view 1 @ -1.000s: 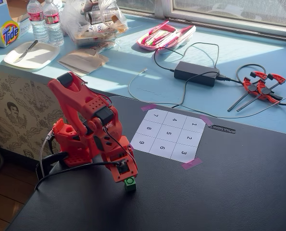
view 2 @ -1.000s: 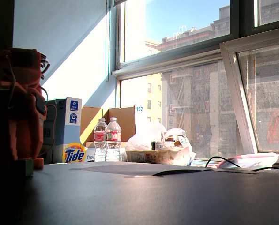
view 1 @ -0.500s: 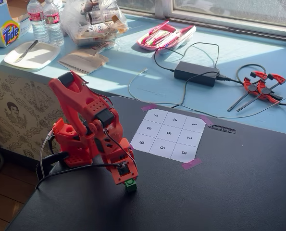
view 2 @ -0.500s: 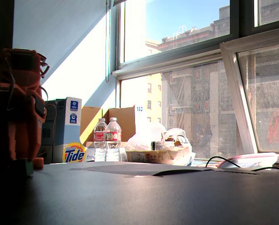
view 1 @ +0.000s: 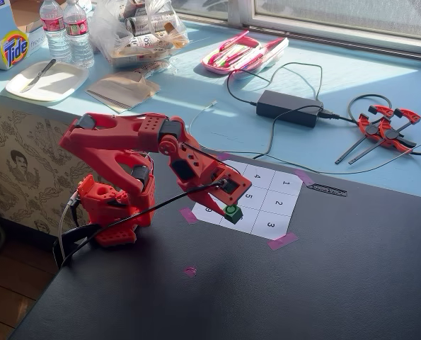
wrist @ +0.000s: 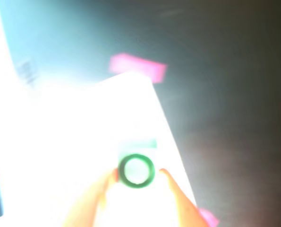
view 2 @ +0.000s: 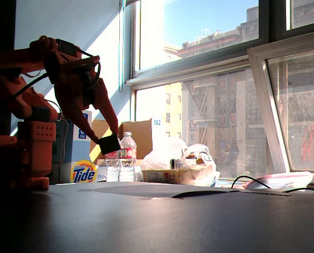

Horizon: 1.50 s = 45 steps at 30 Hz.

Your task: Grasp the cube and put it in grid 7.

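Observation:
My red gripper (view 1: pixel 231 208) is shut on the green cube (view 1: pixel 233 212) and holds it over the numbered white sheet (view 1: pixel 275 212), near the cells 5 and 9. In a fixed view from table height the cube (view 2: pixel 110 144) is a dark square, lifted clear above the table in the gripper (view 2: pixel 110 141). In the wrist view, which is blown out white, the cube (wrist: pixel 136 170) shows its dark ring on top, between the two orange fingers (wrist: pixel 175 194) of the gripper (wrist: pixel 136 174). Cell 7 is hidden behind my arm.
Pink tape (view 1: pixel 281 241) holds the sheet's corners to the black table. On the blue ledge behind lie a power adapter (view 1: pixel 289 108) with cables, red clamps (view 1: pixel 387 126), a pink tray (view 1: pixel 242 53), a plate (view 1: pixel 46 80) and water bottles (view 1: pixel 67 30).

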Available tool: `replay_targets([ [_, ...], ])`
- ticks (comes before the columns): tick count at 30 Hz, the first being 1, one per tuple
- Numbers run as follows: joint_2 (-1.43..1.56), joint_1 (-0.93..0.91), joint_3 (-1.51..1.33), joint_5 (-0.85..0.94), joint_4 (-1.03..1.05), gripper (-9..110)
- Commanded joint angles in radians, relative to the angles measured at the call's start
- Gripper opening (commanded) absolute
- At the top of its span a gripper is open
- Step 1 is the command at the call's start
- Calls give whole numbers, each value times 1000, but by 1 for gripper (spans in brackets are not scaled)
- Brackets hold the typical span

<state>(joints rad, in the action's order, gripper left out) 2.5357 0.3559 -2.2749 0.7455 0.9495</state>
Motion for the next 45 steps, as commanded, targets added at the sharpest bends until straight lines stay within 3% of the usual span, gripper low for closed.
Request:
replay_targets([
  [1, -207, 279, 379, -17, 118, 0],
  [4, -439, 400, 620, -8, 227, 0],
  [12, -776, 614, 908, 8, 241, 0],
  [33, -870, 612, 472, 121, -58, 0],
  [45, -850, 624, 377, 83, -264, 3],
])
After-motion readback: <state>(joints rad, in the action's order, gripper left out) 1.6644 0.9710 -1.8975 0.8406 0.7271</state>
